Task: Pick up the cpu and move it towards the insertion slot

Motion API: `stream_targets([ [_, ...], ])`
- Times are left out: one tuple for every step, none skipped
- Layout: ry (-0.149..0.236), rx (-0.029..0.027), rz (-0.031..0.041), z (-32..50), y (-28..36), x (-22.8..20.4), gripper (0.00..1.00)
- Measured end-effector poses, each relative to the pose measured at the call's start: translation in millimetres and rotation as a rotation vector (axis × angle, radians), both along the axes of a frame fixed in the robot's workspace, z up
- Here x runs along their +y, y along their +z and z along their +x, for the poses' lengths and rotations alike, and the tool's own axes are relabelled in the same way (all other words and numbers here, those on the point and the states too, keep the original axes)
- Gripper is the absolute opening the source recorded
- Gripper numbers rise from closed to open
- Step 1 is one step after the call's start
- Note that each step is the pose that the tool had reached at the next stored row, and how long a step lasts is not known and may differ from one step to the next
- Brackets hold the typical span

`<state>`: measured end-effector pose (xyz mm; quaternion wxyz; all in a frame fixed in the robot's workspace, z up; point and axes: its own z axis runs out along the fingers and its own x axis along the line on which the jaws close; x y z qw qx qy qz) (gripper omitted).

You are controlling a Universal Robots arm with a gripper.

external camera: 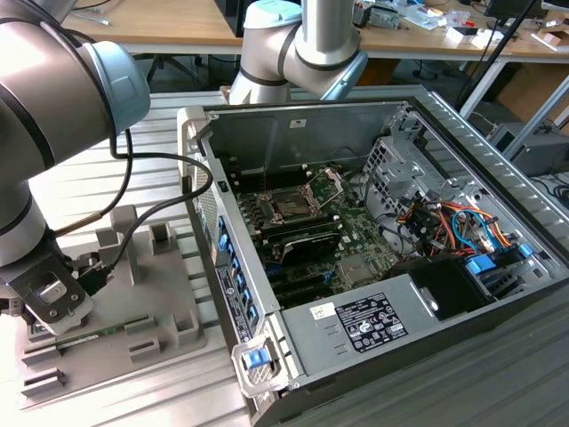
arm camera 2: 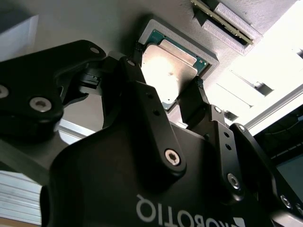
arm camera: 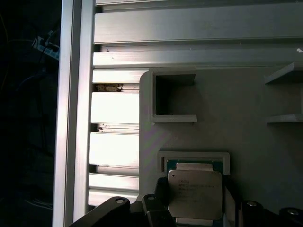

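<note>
Black gripper (arm camera 2: 168, 71) low over pale grey plastic fixture plate (arm camera: 227, 118) on ribbed aluminium tabletop (external camera: 116, 133). Jaws astride silvery square cpu (arm camera: 195, 195), seated flat in its walled pocket; clamped or loose, cannot tell. Dark square insertion slot (external camera: 289, 206) with silver frame well apart, inside open grey metal computer case (external camera: 302, 133) toward exterior view's right. Wooden workbenches (external camera: 169, 27) behind

Covered, cut off, or too small to tell

In the second wrist view the black metal gripper (arm camera 2: 168, 66) hides part of the flat silvery square cpu (arm camera 2: 173, 56) and of its grey plastic tray pocket (arm camera 2: 211, 60). In the first wrist view the picture's edge cuts off one side of the cpu (arm camera: 195, 194). In the exterior view the dark square insertion slot (external camera: 293, 203) with its silver frame is too small to tell what lies inside.
</note>
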<state>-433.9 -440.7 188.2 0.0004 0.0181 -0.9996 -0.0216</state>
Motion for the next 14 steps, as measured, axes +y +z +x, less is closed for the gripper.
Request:
stream_targets([
  [0.000,0.0000,0.0000,0.0,0.0,0.0,0.55],
  [0.000,0.0002,-0.0001,0.0,0.1,0.0,0.55],
  [0.000,0.0002,-0.0001,0.0,0.4,0.0,0.55],
  [0.000,0.0002,-0.0001,0.0,0.5,0.0,0.55],
  [0.000,0.0002,-0.0001,0.0,0.6,0.0,0.55],
  [0.000,0.0002,-0.0001,0.0,0.8,0.0,0.55],
  [0.000,0.0003,-0.0001,0.0,1.0,0.0,0.55],
  [0.000,0.0002,-0.0001,0.0,1.2,0.0,0.55],
  [0.000,0.0001,-0.0001,0.0,1.3,0.0,0.55],
  [0.000,0.0001,0.0000,0.0,1.5,0.0,0.55],
  [0.000,0.0001,-0.0001,0.0,1.7,0.0,0.55],
  [0.000,0.0002,-0.0001,0.0,2.0,0.0,0.55],
  [0.000,0.0002,-0.0001,0.0,2.2,0.0,0.55],
  [0.000,0.0002,-0.0001,0.0,2.5,0.0,0.55],
])
